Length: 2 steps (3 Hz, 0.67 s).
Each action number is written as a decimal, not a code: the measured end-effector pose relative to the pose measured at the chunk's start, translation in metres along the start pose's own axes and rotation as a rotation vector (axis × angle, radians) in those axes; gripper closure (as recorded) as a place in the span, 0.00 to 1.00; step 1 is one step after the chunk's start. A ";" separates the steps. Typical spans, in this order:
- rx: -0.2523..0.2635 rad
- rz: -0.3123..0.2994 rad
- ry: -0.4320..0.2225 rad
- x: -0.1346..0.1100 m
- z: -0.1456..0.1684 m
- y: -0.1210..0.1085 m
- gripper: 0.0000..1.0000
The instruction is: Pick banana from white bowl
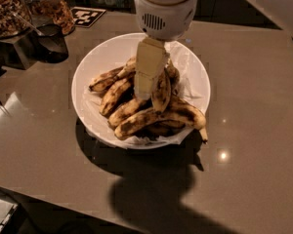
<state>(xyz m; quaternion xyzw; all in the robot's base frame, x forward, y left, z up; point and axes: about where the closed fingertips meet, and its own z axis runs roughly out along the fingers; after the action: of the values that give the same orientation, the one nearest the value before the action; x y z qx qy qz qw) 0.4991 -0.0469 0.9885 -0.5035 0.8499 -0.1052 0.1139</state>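
Observation:
The white bowl stands on the brown table and holds several overripe bananas on crumpled white paper. My gripper reaches down from the white arm head into the middle of the bowl. Its cream fingers are open beside the banana, a thick arched one with brown blotches. The banana lies on top of the pile, beside the finger. A long banana with a thin stem lies across the front of the bowl, its stem jutting over the right rim.
Glass jars of nuts and a dark cup stand at the back left, beside a black-and-white marker tag. The table's front edge runs diagonally at the lower left. The arm's shadow falls in front of the bowl.

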 end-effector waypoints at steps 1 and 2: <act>-0.008 -0.011 0.003 -0.019 0.005 0.005 0.00; -0.033 -0.012 0.002 -0.029 0.011 0.008 0.00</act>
<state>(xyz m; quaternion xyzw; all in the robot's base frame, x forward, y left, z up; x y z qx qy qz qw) 0.5099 -0.0181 0.9779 -0.5103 0.8486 -0.0927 0.1041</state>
